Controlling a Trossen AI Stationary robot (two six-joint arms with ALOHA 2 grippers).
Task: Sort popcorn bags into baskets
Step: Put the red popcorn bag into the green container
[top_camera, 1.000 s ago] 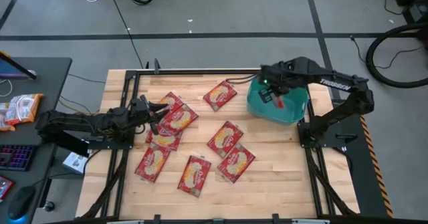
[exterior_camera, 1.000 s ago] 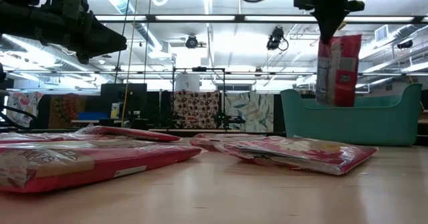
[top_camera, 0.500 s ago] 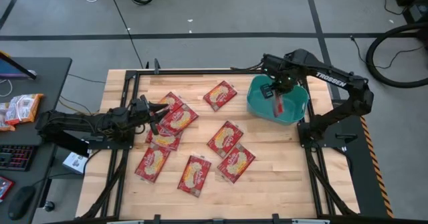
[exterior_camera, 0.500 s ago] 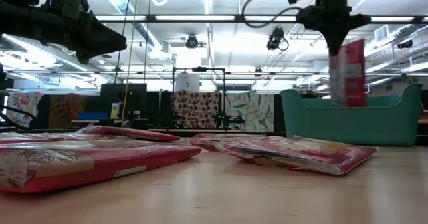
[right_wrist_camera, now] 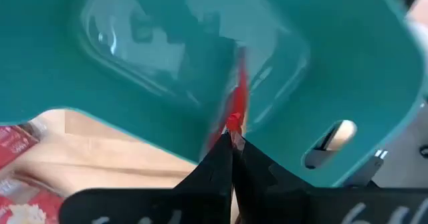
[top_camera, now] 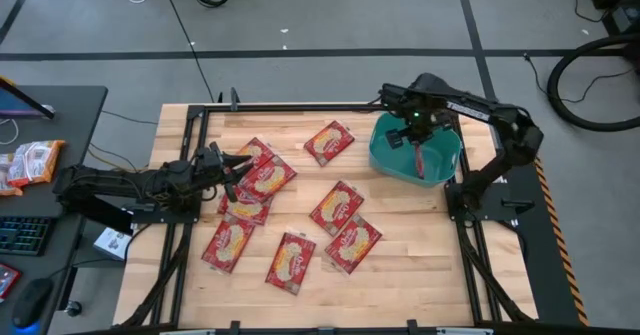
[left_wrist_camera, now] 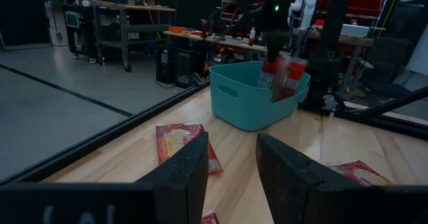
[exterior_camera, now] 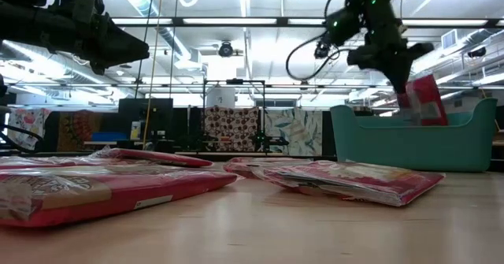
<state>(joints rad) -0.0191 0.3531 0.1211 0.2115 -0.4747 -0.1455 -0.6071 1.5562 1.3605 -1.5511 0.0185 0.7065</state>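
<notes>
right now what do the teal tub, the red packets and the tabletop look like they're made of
Teal tub: likely moulded plastic, smooth and slightly glossy, with reflections on its inside floor in the right wrist view.
Red packets: thin printed film, shiny and a bit wrinkled, probably plastic wrap.
Tabletop: pale wood, showing plank seams and grain, matte.

My right gripper [top_camera: 417, 147] reached low from right edge, wrist angled down, fingers pinched together. My left gripper [top_camera: 243, 169] hovers at left side, arm extended, fingers parted.
</notes>
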